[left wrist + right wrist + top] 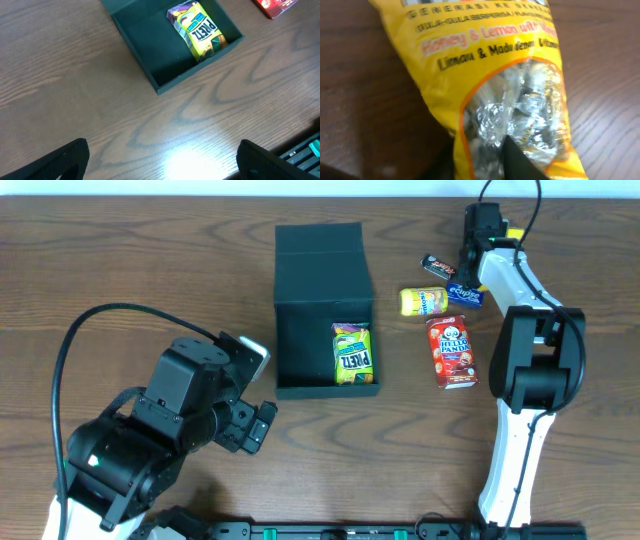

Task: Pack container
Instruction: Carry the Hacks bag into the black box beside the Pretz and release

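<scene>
one yellow bag (424,301) lies at the right gripper (466,280), whether pinched i cannot tell, with the container (303,340) well apart to its left

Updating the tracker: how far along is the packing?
Done: Pretz packet lies in the open container. In hand: right jaws are at the yellow candy bag; grip unconfirmed. Remaining: that bag, Hello Panda box, blue packet, dark packet, then probably the lid.
</scene>
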Available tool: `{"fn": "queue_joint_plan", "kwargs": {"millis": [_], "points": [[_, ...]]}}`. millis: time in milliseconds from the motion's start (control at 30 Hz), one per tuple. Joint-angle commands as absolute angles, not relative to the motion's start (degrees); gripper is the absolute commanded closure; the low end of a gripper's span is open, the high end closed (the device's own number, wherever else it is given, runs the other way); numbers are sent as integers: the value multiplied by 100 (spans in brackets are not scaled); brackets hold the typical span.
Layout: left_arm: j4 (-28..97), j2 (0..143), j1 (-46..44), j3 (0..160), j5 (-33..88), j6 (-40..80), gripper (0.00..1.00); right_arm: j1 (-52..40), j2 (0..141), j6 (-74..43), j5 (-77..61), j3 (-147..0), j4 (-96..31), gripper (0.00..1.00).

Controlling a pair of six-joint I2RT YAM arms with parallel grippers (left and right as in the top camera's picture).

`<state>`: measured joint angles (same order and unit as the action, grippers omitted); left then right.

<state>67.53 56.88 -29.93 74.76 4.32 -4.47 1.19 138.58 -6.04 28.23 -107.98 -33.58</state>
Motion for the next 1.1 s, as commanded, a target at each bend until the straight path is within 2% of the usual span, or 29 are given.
{"fn": "queue_joint_plan", "kwargs": {"millis": [0,67,300,667,833,1067], "points": [[6768,5688,-2976,7548,449,-405,5,217,14127,-635,2722,-10770,-3417,88],[6768,5688,-2976,7548,449,-405,5,215,14125,-646,2722,-10801,-3459,99],[6768,5688,-2976,7548,449,-405,5,193,14121,-921,2731,-11340,-3946,99],[6770,5688,-2976,7548,449,-405,5,-235,14035,-1330,3020,-13618,-5780,99],[6768,5688,-2976,7548,449,-405,5,-687,13823,-1354,2842,-14221,-6333,99],[6770,5688,-2976,7548,449,-405,5,-1603,13404,-1857,2434,-14289,-6989,99]]}}
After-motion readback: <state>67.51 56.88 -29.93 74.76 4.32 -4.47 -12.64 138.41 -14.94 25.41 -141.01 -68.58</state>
